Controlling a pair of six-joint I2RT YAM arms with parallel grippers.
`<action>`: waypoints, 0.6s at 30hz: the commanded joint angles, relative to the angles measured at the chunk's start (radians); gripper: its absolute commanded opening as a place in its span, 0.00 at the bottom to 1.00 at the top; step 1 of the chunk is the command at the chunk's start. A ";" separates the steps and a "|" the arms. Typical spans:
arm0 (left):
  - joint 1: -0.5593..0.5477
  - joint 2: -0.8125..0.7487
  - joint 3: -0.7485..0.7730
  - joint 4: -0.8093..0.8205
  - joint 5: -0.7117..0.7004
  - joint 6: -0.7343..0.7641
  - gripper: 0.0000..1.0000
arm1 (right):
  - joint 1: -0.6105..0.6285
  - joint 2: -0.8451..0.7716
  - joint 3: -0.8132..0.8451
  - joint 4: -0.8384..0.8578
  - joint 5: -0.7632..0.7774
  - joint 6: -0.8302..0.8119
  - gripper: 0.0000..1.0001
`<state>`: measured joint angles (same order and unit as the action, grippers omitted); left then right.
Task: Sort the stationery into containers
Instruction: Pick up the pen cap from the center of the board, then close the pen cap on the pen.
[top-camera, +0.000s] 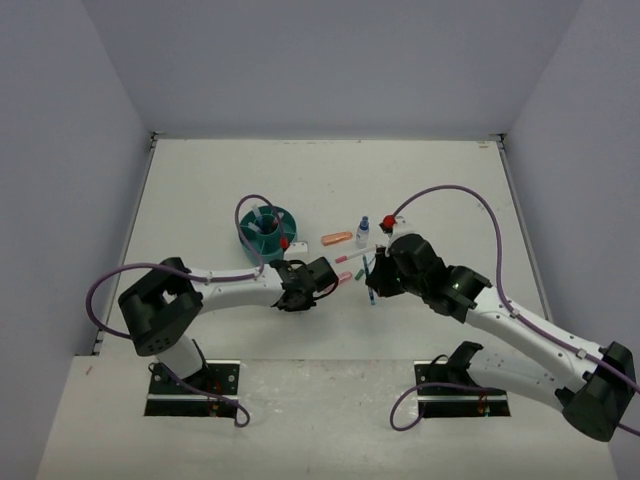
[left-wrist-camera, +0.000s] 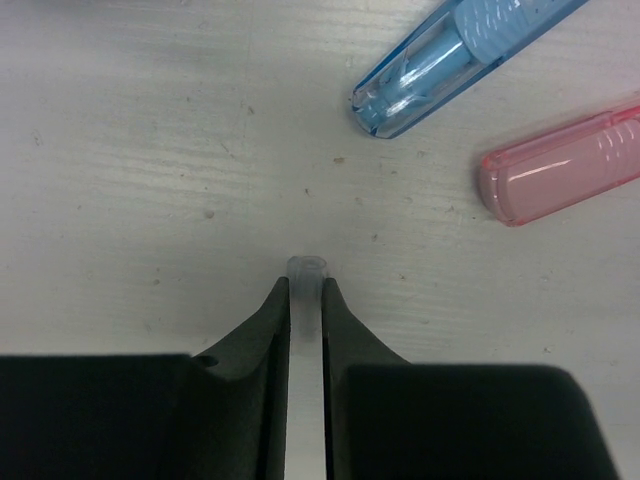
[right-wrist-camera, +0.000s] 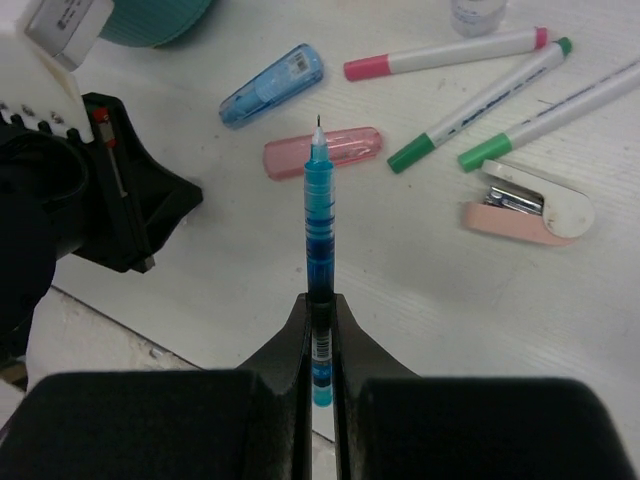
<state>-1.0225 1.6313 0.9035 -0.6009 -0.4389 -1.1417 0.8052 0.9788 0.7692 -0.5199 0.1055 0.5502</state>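
Left wrist cam first: the left gripper (left-wrist-camera: 305, 285) has its two black fingers pinched almost together on a thin translucent tube (left-wrist-camera: 306, 268). The tube's round open end pokes out just past the tips, low over the white table (left-wrist-camera: 150, 160), which looks painted, grainy and a bit scuffed. Beyond the tips lie two stubby see-through plastic markers with ribbed sections, a light-blue marker (left-wrist-camera: 450, 60) and a pink marker (left-wrist-camera: 565, 165), side by side but apart.

On the right wrist cam, the right gripper (right-wrist-camera: 320, 300) is clamped on a skinny blue pen (right-wrist-camera: 318, 220). It's got a clear barrel with blue inside, and the needle tip points away from the fingers. Farther out there's a white pen with pink ends (right-wrist-camera: 445, 55), two green-capped white pens (right-wrist-camera: 480, 105) lying almost parallel, and a pink-and-white stapler (right-wrist-camera: 525, 205) with a rounded nose.

From the top cam, the round teal organizer (top-camera: 268, 230) sits behind and slightly left of the left gripper, with a couple of things sticking up in it. An orange marker (top-camera: 337, 238) and a small blue-capped bottle (top-camera: 363, 228) sit between it and the right gripper
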 joint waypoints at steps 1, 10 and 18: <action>-0.002 -0.113 0.055 -0.104 -0.114 -0.028 0.00 | 0.000 -0.068 -0.117 0.260 -0.241 -0.041 0.00; -0.003 -0.526 0.077 0.117 -0.340 0.201 0.00 | 0.281 -0.013 -0.207 0.771 -0.127 0.161 0.00; -0.002 -0.755 -0.018 0.447 -0.171 0.463 0.00 | 0.350 0.131 -0.043 0.773 0.030 0.181 0.00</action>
<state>-1.0222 0.9085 0.9153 -0.3342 -0.6585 -0.8304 1.1494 1.0878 0.6289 0.1659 0.0143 0.7017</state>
